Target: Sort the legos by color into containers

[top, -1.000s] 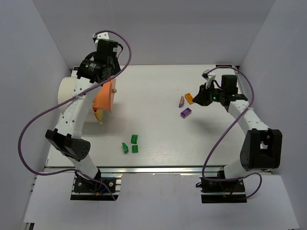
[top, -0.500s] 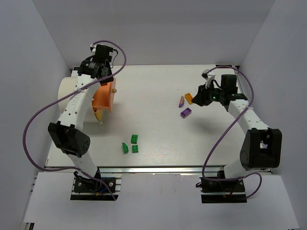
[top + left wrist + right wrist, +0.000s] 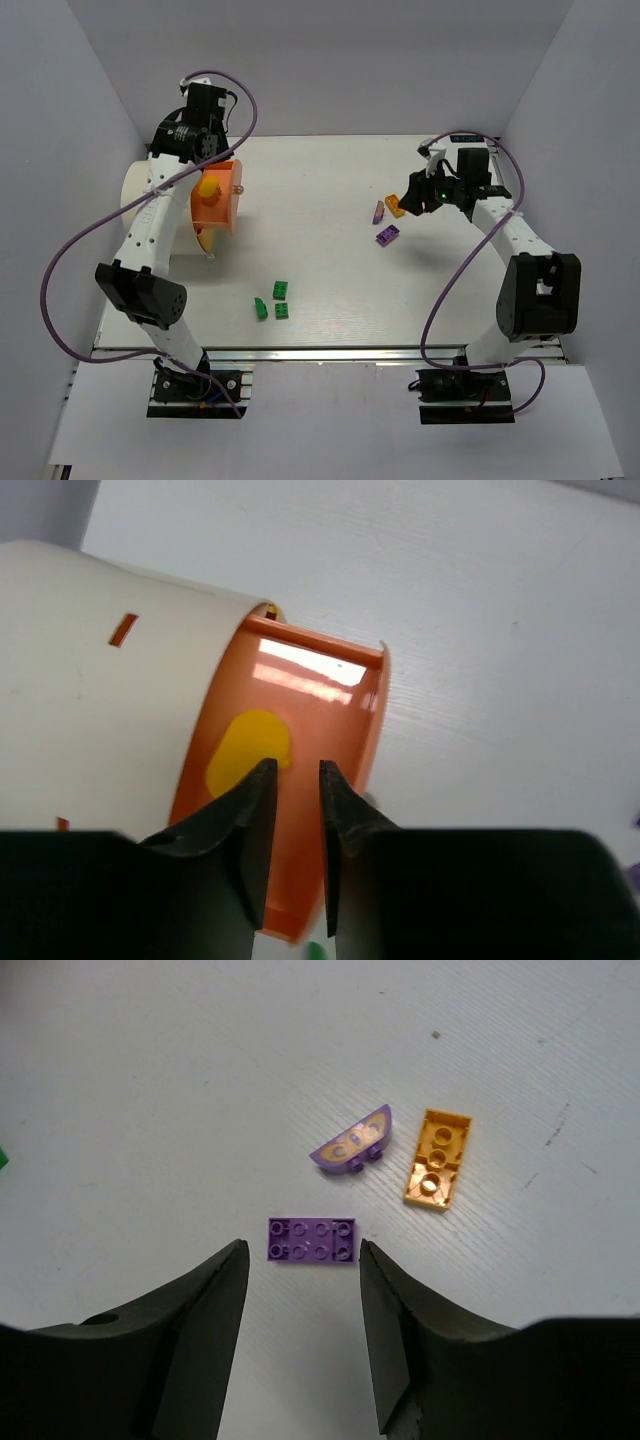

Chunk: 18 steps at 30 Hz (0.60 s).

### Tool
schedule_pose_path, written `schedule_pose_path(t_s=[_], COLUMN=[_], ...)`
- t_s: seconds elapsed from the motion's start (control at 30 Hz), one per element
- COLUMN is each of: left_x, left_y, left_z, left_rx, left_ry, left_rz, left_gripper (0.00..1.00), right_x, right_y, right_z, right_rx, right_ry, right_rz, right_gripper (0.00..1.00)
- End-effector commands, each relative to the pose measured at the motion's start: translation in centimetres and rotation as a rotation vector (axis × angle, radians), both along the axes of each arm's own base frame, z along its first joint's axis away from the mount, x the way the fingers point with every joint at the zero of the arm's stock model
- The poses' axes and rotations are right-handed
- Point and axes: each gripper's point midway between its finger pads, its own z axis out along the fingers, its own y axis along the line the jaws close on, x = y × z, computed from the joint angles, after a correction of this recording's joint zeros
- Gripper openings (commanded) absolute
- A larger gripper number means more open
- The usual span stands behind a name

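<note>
- Legos lie loose on the desk (image 3: 330,180): three green bricks (image 3: 282,289) at lower centre of the overhead view, and a flat purple brick (image 3: 311,1239), a curved purple piece (image 3: 352,1141) and an orange brick (image 3: 437,1159) at right of centre.
- Right gripper (image 3: 302,1260) has spread its jaws wide over the last second. It now hangs empty above the flat purple brick, which looks like the run-up to a pick.
- Left gripper (image 3: 295,770) has shifted slightly left, still over the container (image 3: 100,710). Its jaws stand a narrow gap apart with nothing between them.
- A yellow piece (image 3: 248,752) now lies in the container's orange tray (image 3: 330,710).
- Sorting seems barely begun, since all six bricks are still on the desk, well apart from the container.
</note>
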Motion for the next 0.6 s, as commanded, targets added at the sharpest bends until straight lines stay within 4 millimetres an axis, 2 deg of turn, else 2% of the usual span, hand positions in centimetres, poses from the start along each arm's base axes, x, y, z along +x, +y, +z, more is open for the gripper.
schedule_pose_path(t_s=[0.0,0.07,0.1,0.13,0.17,0.2,0.23,0.27,0.3,0.33,0.37,0.4,0.43,0.47,0.5,0.57], left_x=[-0.9,-1.7,-1.4,-2.6,-3.0,-2.9,-3.7,-4.7,-4.9,-5.1,-5.6,-6.1,-6.3,-6.5,-6.9,-7.1], left_y=[-0.8,-2.7,-3.7,-5.3,-6.2,-7.0,-8.3,-8.6,-8.9,-9.1,-9.6,-9.6,-9.6,-9.6,-10.0,-10.0], left_z=[5.1,7.1,7.2,8.6,8.9,8.6,9.1,10.3,11.1,10.6,10.9,11.5,11.5,11.4,11.1,10.7], left_rx=[-0.076,-0.156,-0.192,-0.258,-0.291,-0.321,-0.384,-0.408,-0.425,-0.449,-0.471,-0.480,-0.486,-0.491,-0.497,-0.502], left_ry=[-0.139,-0.199,-0.227,-0.266,-0.284,-0.301,-0.314,-0.352,-0.389,-0.382,-0.393,-0.411,-0.412,-0.407,-0.395,-0.383], left_rz=[-0.057,-0.158,-0.203,-0.298,-0.342,-0.373,-0.436,-0.463,-0.476,-0.478,-0.508,-0.511,-0.513,-0.515,-0.521,-0.520], left_gripper=[0.28,0.22,0.22,0.26,0.33,0.41,0.56,0.62,0.67,0.73,0.73,0.74,0.74,0.75,0.75,0.76], right_x=[2.4,3.6,4.7,5.3,6.1,6.7,7.3,7.7,7.8,8.7,9.1,9.2,9.3,10.0,9.8,10.5], right_y=[-1.1,-2.0,-2.2,-2.2,-2.7,-2.5,-2.7,-2.7,-2.6,-2.5,-2.7,-2.0,-2.1,-1.9,-1.5,-1.2], right_z=[0.4,-1.6,-0.9,-2.8,-3.5,-3.0,-4.7,-5.2,-5.7,-6.2,-6.7,-7.0,-8.4,-8.2,-9.5,-9.6], right_rx=[-0.075,-0.143,-0.166,-0.203,-0.242,-0.262,-0.287,-0.319,-0.337,-0.352,-0.380,-0.400,-0.422,-0.432,-0.452,-0.458], right_ry=[-0.039,0.005,-0.012,0.030,0.046,0.056,0.093,0.097,0.112,0.113,0.113,0.108,0.139,0.128,0.156,0.149], right_rz=[-0.058,-0.109,-0.124,-0.122,-0.145,-0.143,-0.140,-0.143,-0.140,-0.143,-0.150,-0.131,-0.125,-0.125,-0.107,-0.102], right_gripper=[0.54,0.52,0.52,0.53,0.54,0.54,0.56,0.58,0.61,0.65,0.68,0.70,0.74,0.75,0.76,0.77])
